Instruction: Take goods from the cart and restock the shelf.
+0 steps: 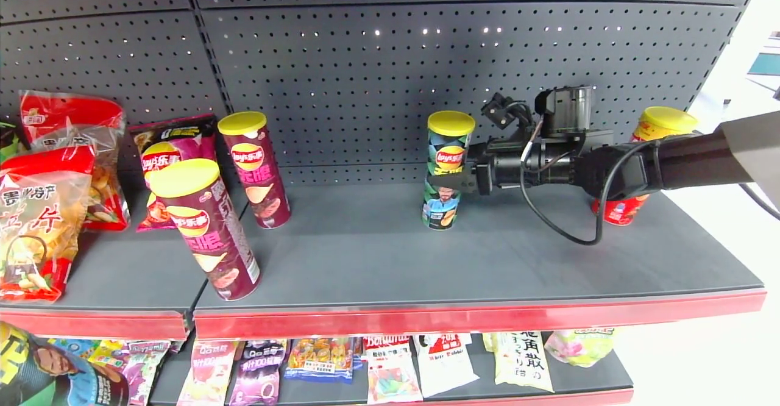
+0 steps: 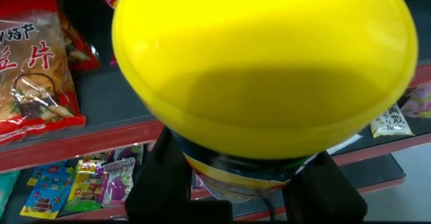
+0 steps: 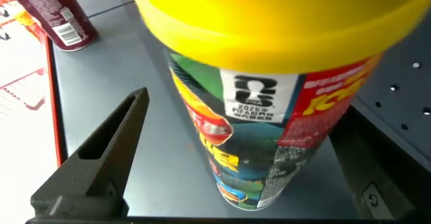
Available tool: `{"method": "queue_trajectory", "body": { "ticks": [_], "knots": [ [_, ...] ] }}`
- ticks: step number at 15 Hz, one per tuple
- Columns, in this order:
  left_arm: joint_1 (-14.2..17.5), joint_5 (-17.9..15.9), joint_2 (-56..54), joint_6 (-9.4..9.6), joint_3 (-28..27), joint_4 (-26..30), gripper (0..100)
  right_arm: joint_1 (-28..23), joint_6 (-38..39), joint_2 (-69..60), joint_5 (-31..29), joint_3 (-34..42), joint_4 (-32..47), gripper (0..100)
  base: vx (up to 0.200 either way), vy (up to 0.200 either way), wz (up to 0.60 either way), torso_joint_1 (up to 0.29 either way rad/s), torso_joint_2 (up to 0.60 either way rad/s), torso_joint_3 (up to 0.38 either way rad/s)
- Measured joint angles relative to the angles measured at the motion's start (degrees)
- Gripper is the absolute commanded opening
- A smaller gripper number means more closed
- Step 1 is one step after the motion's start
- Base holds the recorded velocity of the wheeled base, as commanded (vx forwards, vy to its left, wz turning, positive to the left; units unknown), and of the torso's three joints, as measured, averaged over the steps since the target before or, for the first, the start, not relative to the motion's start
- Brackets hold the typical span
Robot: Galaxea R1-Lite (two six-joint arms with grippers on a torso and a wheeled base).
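A green-and-blue chip can [image 1: 449, 150] with a yellow lid stands upright at the middle of the grey shelf board [image 1: 365, 253]. My right gripper [image 1: 448, 183] reaches in from the right and is open, one finger on each side of this can [image 3: 262, 143]. A gap shows between the nearer finger [image 3: 101, 157] and the can wall. My left gripper [image 2: 242, 187] is shut on another yellow-lidded chip can [image 2: 262, 62], held in front of the shelf edge. That can's green body [image 1: 55, 369] appears at the lower left of the head view.
Two maroon cans [image 1: 207, 229] [image 1: 255, 168] stand left of centre, and a red can [image 1: 661, 127] is behind my right arm. Snack bags [image 1: 42, 229] crowd the shelf's left end. Several packets [image 1: 390, 369] lie on the lower shelf. Free board lies between the cans.
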Motion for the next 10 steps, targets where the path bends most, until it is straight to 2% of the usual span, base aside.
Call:
{"method": "queue_trajectory", "body": {
  "ticks": [7,10],
  "knots": [
    [0.0,0.0,-0.2,0.00,0.1,0.0,0,0.6,-0.4,-0.6,-0.5,1.1,-0.2,0,0.000,0.000,0.00,0.000,0.00,0.000],
    [0.0,-0.3,-0.3,0.00,0.0,0.0,0,1.9,-0.3,-5.6,-0.9,6.2,-0.3,0,0.000,0.000,0.00,0.000,0.00,0.000]
  ]
}}
